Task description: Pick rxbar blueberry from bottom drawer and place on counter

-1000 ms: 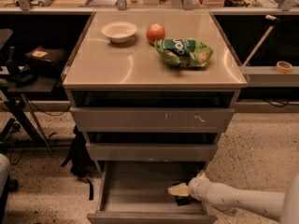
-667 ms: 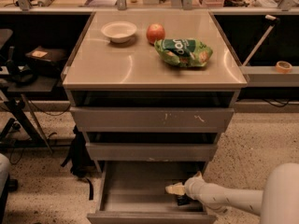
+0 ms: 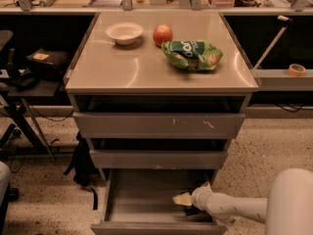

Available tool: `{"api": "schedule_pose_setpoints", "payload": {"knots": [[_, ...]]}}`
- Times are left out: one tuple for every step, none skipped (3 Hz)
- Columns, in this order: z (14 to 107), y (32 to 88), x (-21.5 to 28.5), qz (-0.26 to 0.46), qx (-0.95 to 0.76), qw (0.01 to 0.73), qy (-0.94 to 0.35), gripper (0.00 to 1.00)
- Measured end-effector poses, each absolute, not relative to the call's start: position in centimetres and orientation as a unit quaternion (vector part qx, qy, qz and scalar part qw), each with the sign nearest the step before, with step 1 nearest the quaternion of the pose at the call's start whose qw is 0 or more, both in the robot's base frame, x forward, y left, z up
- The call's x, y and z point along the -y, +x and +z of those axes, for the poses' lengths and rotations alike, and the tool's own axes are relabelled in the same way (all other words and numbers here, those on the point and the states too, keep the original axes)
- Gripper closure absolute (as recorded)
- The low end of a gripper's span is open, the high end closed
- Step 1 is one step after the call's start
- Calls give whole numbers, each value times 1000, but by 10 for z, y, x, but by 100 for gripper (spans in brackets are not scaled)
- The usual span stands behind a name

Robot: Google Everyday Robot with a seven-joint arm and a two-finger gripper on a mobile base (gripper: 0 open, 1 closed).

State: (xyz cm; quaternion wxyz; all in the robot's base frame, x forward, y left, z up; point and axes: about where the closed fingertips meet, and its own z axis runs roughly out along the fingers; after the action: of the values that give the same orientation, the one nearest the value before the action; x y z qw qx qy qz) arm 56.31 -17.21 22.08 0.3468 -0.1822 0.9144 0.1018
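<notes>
Camera view: hand (image 3: 183, 199) in bottom drawer (image 3: 142, 199) right side, over rxbar blueberry (image 3: 190, 210); grip, bar axis unclear.

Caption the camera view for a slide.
Claw inside open bottom drawer; bowl, apple, chip bag on the counter.

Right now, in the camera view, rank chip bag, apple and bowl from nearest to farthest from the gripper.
The gripper is low in the bottom drawer, on its right side.
1. chip bag: on the counter, right of middle, closest to the front.
2. apple: on the counter, further back, near centre.
3. bowl: on the counter, back left.
</notes>
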Motion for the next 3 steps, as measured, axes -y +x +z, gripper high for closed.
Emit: {"api": "schedule_pose_setpoints", "payload": {"knots": [[192,563,169,107,-923,325,-176,0],[142,573,153,121,-931,301,-165,0],[141,574,153,121,-931,301,-165,0]]}}
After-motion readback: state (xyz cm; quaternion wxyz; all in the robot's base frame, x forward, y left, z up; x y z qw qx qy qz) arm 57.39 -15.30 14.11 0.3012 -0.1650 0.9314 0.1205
